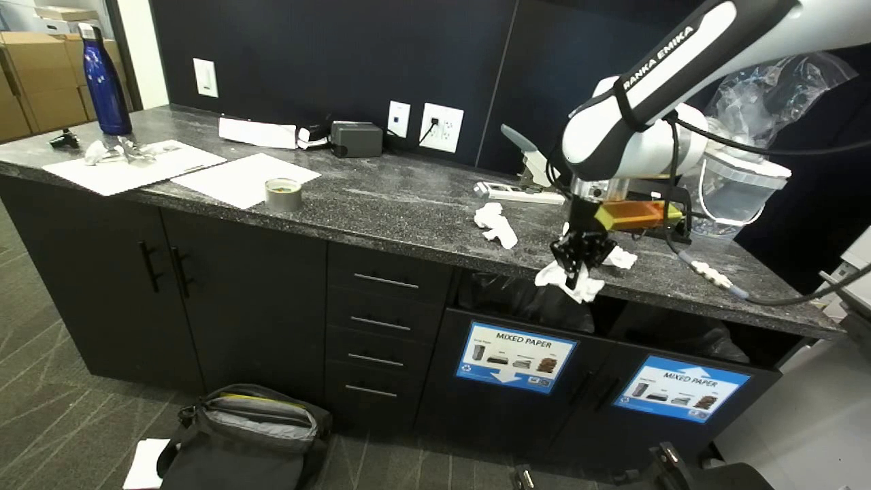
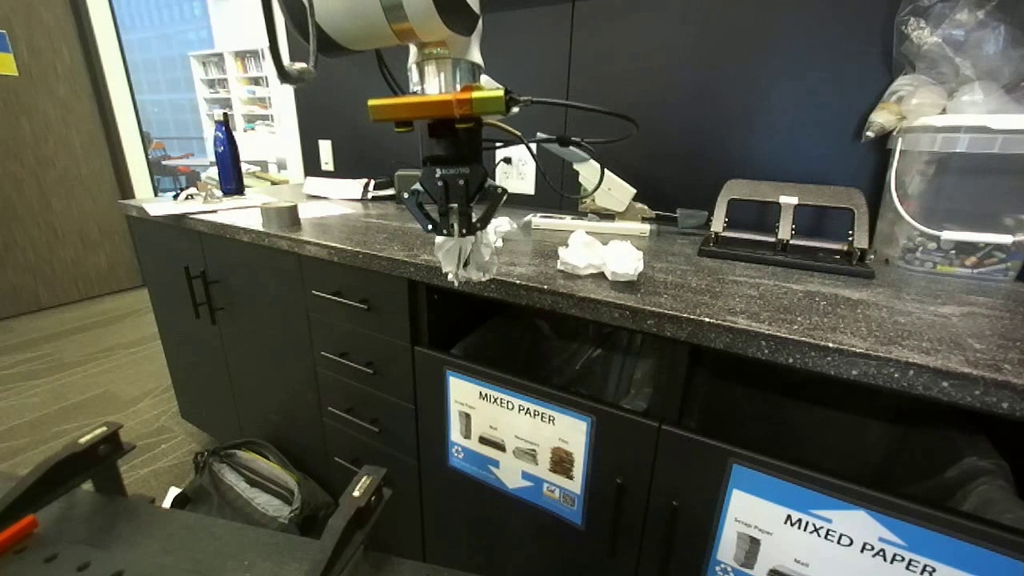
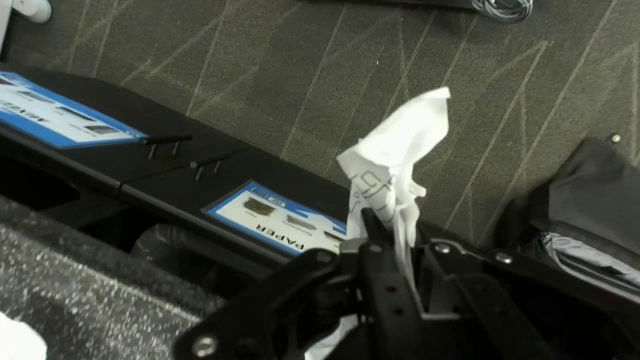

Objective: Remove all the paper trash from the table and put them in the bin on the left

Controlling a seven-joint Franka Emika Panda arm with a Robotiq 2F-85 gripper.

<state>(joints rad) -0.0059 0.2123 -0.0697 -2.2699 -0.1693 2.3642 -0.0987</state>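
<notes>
A crumpled white piece of paper trash [image 1: 584,291] is pinched in my gripper [image 1: 577,267], whose fingers are closed on it. In the wrist view this paper [image 3: 405,135] sticks out past the fingertips, with floor behind it. The held piece hangs by the front edge of the dark speckled table [image 1: 388,204]. More scraps lie on the table: one [image 1: 497,224] beside the gripper and two touching lumps [image 2: 584,253] closer to the hole punch. Crumpled bits [image 1: 102,153] rest at the far end. Below the edge is the left bin [image 1: 497,412], its lined opening [image 1: 524,299] above the label.
A second labelled bin [image 1: 653,435] adjoins on the right. On the table stand a hole punch [image 2: 788,208], a stapler [image 2: 604,182], a clear bucket [image 2: 952,192], a tape roll [image 1: 282,195], flat sheets [image 1: 238,180] and a blue bottle [image 1: 105,82]. A bag [image 1: 252,435] lies on the floor.
</notes>
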